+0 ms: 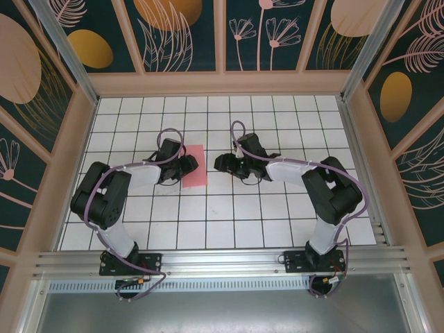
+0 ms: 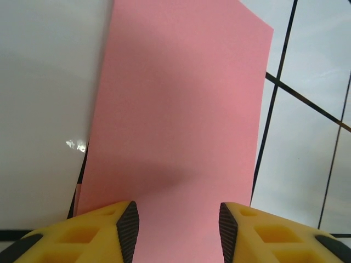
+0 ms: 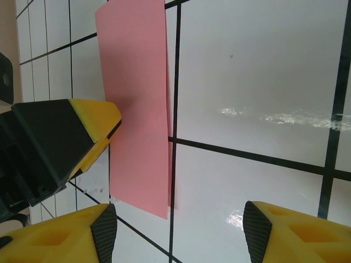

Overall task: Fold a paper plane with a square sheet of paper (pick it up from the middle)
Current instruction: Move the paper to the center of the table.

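The salmon-pink sheet of paper lies flat on the white tiled table as a narrow rectangle. It looks doubled, with a second layer's edge peeking out along one long side. My left gripper hovers low over the sheet's left edge. In the left wrist view the paper runs between the left gripper, whose jaws stand apart, open. My right gripper is moving just right of the sheet, open over bare tile. The left gripper's yellow finger reaches over the paper. The paper plane is out of view.
The tiled table is boxed in by a wooden frame at the back and sides. An aluminium rail with both arm bases runs along the near edge. Bare tiles stretch in front of and behind the grippers.
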You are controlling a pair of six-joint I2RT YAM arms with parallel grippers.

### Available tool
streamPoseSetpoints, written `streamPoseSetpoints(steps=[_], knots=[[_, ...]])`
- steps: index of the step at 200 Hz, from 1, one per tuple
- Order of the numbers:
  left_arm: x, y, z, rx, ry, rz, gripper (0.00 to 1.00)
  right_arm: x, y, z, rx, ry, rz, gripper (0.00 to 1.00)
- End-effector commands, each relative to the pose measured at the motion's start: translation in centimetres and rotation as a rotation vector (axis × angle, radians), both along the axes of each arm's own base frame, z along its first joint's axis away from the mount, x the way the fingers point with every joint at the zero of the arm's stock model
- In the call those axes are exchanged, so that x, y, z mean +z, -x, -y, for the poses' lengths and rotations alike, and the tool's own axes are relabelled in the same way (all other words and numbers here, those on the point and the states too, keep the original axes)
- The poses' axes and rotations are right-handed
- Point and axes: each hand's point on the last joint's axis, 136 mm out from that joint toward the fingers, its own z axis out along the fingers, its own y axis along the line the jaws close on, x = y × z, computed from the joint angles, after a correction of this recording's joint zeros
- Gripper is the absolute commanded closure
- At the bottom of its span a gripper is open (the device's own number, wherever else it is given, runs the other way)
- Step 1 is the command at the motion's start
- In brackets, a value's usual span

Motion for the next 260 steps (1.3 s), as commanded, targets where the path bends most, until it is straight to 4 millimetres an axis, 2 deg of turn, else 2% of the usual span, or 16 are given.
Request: streamPoseSetpoints(steps=[1, 52, 145, 193, 212, 241, 246, 260], knots=[[-2.5, 3.1, -0.3, 0.031, 0.046, -0.132, 0.54, -0.2, 1.3, -1.9, 0.046, -0.047, -0.057, 0.35], [-2.8, 3.2, -0.9, 0.066, 0.065, -0.147, 0.53, -1.5, 2.9, -4.7, 0.097, -0.03, -0.119, 0.39], [-2.9, 3.3, -1.0, 0.058, 0.067, -0.149, 0.53, -2.7, 2.9, -6.7, 0.142, -0.033, -0.16, 0.52], [-2.5, 3.1, -0.8, 0.046, 0.073, -0.138, 0.53, -2.4, 3.0, -7.5, 0.169, -0.068, -0.171, 0.58], [-2.2, 2.9, -0.6, 0.034, 0.077, -0.128, 0.53, -2.4, 3.0, -7.6, 0.168, -0.075, -0.173, 0.68], [-1.4, 2.6, 0.4, -0.012, 0.118, -0.095, 0.53, -3.2, 2.4, -6.4, 0.11, -0.025, -0.171, 0.93], [0.0, 2.2, 0.8, -0.029, 0.146, -0.057, 0.53, -3.3, 2.3, -6.0, 0.097, -0.014, -0.169, 0.95], [1.7, 1.9, 2.0, -0.076, 0.203, -0.007, 0.53, -3.4, 2.2, -5.0, 0.066, 0.006, -0.163, 1.0]])
